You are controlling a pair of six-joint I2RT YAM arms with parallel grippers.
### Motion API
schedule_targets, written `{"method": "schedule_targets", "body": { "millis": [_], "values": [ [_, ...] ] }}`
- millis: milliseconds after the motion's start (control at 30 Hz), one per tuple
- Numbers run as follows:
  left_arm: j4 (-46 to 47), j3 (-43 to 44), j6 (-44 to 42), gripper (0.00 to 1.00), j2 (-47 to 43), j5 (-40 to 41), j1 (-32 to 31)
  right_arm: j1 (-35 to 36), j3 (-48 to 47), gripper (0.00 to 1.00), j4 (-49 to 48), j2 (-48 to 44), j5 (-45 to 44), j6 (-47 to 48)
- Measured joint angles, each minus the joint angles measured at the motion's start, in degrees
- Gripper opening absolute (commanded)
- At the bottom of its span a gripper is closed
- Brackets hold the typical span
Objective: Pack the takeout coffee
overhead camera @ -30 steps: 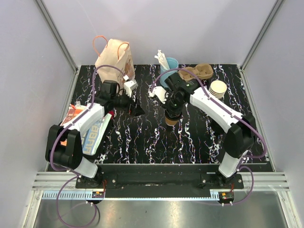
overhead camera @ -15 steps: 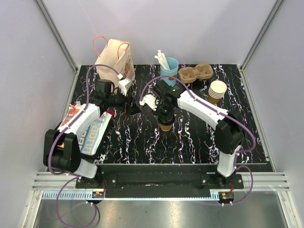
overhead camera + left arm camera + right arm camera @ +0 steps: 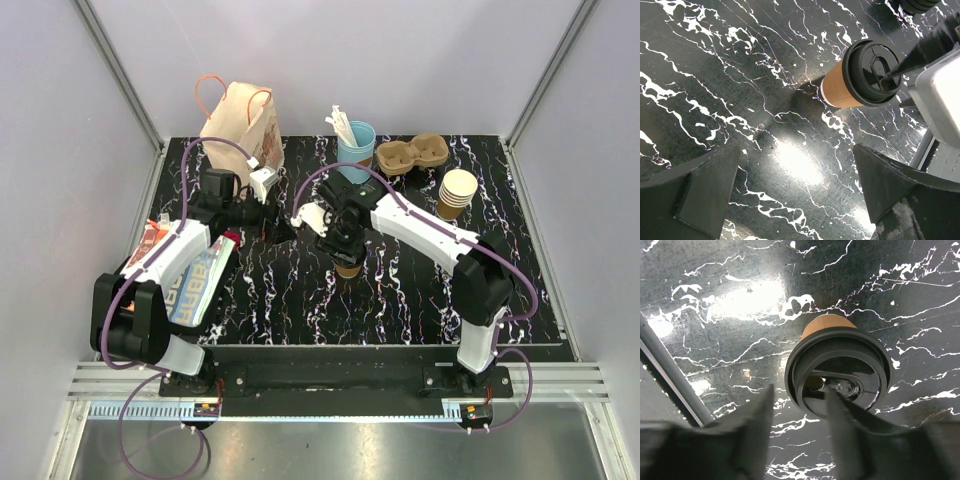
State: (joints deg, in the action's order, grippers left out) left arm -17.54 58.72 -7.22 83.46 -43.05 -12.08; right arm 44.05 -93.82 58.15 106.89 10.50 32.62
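Observation:
The takeout coffee (image 3: 348, 267) is a tan paper cup with a black lid, near the middle of the table. My right gripper (image 3: 344, 243) is right above it. In the right wrist view the gripper (image 3: 797, 396) is opening at the lid's rim (image 3: 792, 371), one finger outside the lid and one in its recess. The cup also shows in the left wrist view (image 3: 842, 87), with a right finger on its lid. My left gripper (image 3: 283, 228) is open and empty, left of the cup; its wide-apart fingers frame bare table in the left wrist view (image 3: 797, 172).
A tan paper bag with handles (image 3: 240, 125) stands at the back left. A light-blue cup of white sticks (image 3: 357, 140), a brown cup carrier (image 3: 412, 152) and a stack of tan cups (image 3: 458, 190) are at the back right. Printed packets (image 3: 190, 275) lie at the left edge.
My right gripper has moved left and a little nearer with the coffee cup in it. The left gripper shifted slightly left early on, then stayed still.

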Motion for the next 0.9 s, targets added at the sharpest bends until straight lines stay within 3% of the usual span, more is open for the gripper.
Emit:
{"method": "schedule_targets", "body": {
  "millis": [267, 433, 667, 900],
  "values": [
    [-0.39, 0.07, -0.52, 0.99, -0.52, -2.19, -0.02, 0.00, 0.11, 0.87, -0.48, -8.52, -0.72, 0.63],
    [-0.57, 1.33, -0.46, 0.99, 0.37, -3.82, -0.15, -2.14, 0.44, 0.90, -3.10, -17.92, -1.51, 0.04],
    [0.17, 1.70, -0.31, 0.99, 0.35, -1.14, -3.06, -15.98, 0.55, 0.90, -6.75, -21.05, -1.40, -4.50],
    [2.27, 1.70, -0.85, 0.99, -5.79, 10.88, -9.60, -24.00, 3.87, 0.93, -11.58, -23.45, -1.09, -10.62]
  ]
}}
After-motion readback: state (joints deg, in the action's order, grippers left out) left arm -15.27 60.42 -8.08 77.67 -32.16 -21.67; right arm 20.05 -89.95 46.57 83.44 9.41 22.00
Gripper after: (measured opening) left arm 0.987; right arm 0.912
